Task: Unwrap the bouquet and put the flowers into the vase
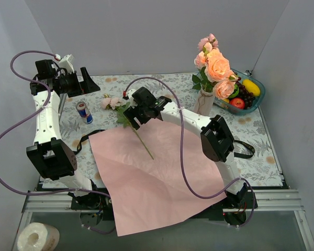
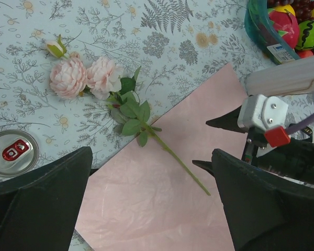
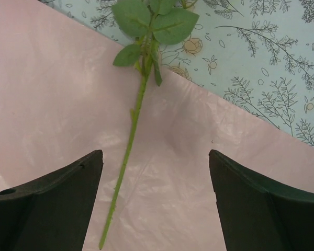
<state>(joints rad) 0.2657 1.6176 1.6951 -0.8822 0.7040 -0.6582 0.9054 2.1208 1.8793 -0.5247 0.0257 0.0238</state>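
Note:
The bouquet is undone: its pink paper (image 1: 152, 178) lies flat on the table. Several peach and pink flowers (image 1: 214, 65) stand in the white vase (image 1: 204, 102) at the back right. One flower lies loose, with pink blooms (image 2: 83, 77) on the tablecloth and its green stem (image 3: 126, 154) across the paper. My right gripper (image 1: 129, 120) hovers open over that stem, which runs between the fingers, nearer the left one (image 3: 68, 188), touching neither. My left gripper (image 1: 83, 79) is raised at the back left, open and empty (image 2: 152, 154).
A drink can (image 1: 83, 111) stands left of the loose flower. A teal fruit bowl (image 1: 256, 102) sits right of the vase. Black ribbon (image 1: 83, 140) lies by the paper's left edge, and more ribbon (image 1: 246, 149) lies at the right.

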